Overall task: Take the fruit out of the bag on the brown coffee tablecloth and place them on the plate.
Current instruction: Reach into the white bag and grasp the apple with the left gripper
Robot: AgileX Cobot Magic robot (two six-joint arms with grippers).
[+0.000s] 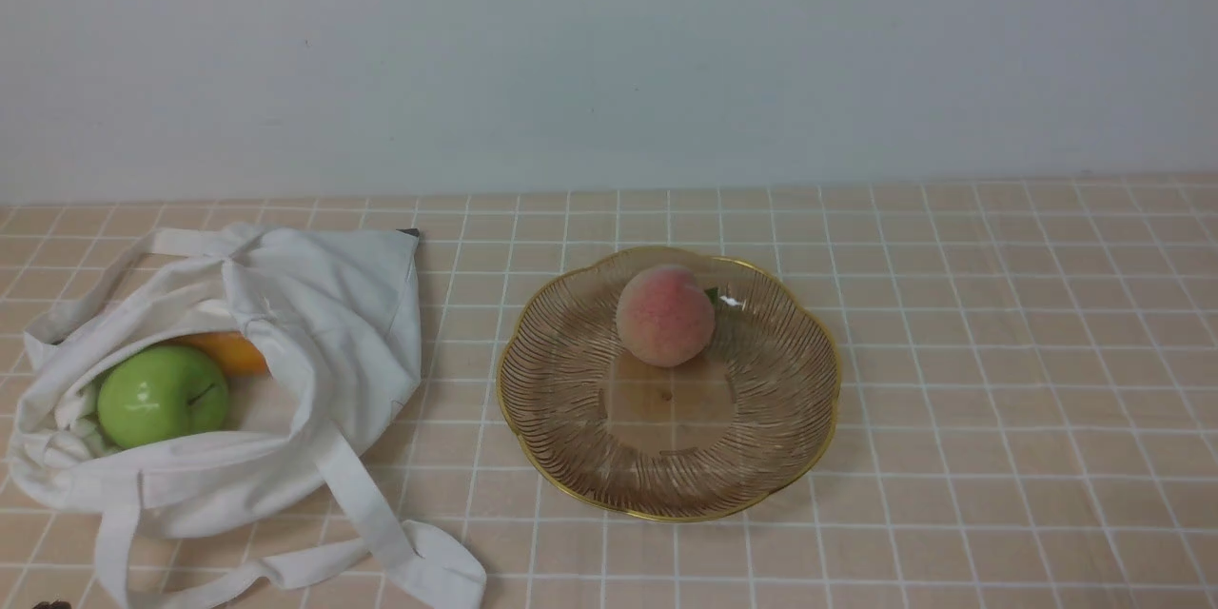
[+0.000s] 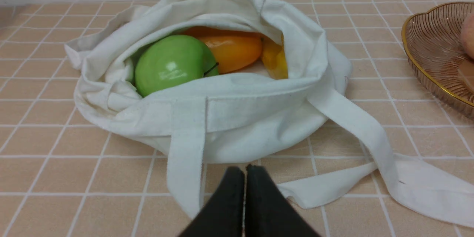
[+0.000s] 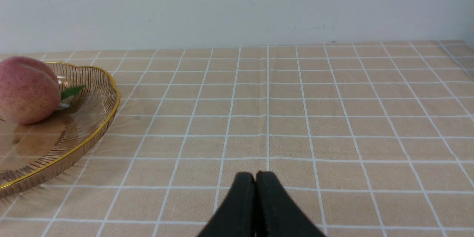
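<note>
Unpacking judged unstarted; green apple (image 2: 172, 64) in bag (image 2: 237, 129); left gripper (image 2: 245, 170) closed, empty (right gripper (image 3: 255, 177) likewise); next requires opening left and reaching in.

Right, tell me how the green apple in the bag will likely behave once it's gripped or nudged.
The green apple looks round and glossy, so it may slip if pinched off-centre. Nudged, it would probably roll, though the folds of the white cloth bag around it might check that. Its skin looks smooth and undented, suggesting it's firm rather than squashy.
</note>
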